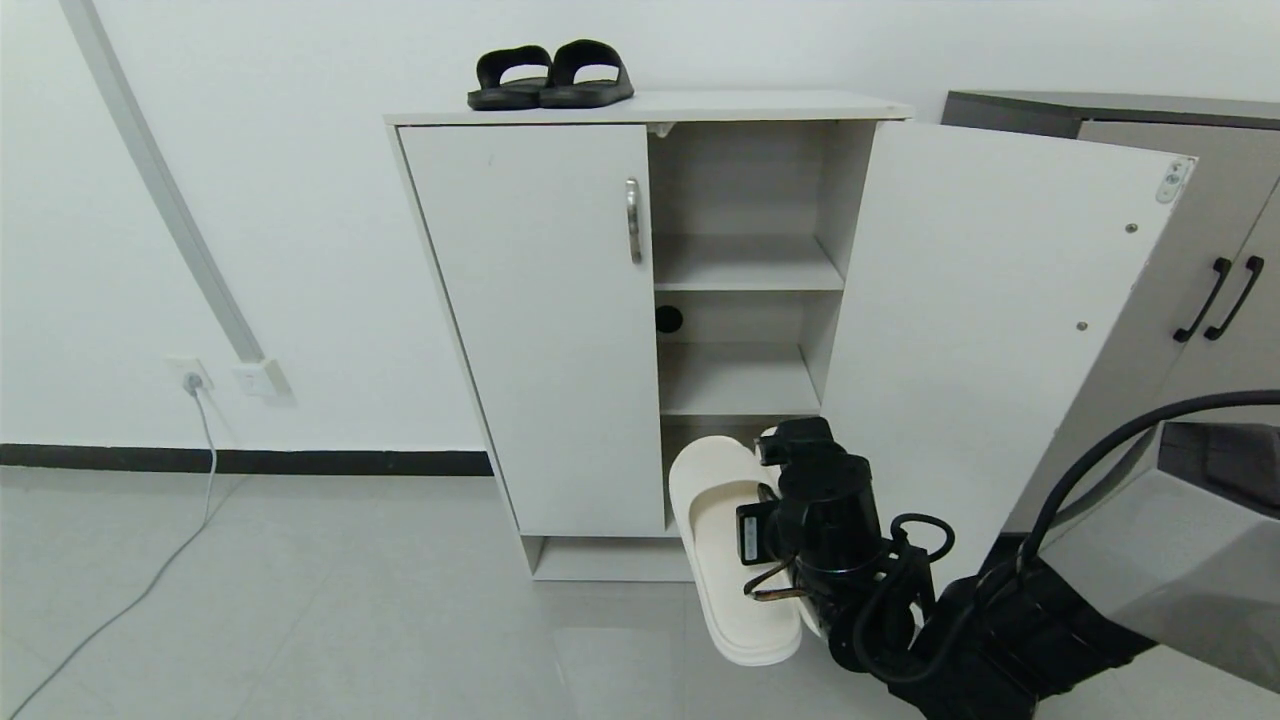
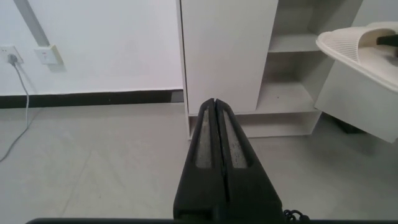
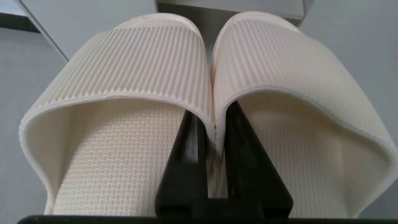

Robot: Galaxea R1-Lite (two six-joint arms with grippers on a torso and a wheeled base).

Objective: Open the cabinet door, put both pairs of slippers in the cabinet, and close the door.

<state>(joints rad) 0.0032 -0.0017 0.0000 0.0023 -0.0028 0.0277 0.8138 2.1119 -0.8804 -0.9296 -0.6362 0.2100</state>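
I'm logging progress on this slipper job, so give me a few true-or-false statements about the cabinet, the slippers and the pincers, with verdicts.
1. The right door of the cabinet stands open. True.
2. The black slippers lie on a shelf inside the cabinet. False: they sit side by side on top of it.
3. The right pincer grips the cream slippers together as a pair. True.
4. The left pincer is open and carries a slipper. False: it is shut and holds nothing.
5. The cream slippers already rest on a shelf. False: they are held in the right pincer in front of the lowest compartment.
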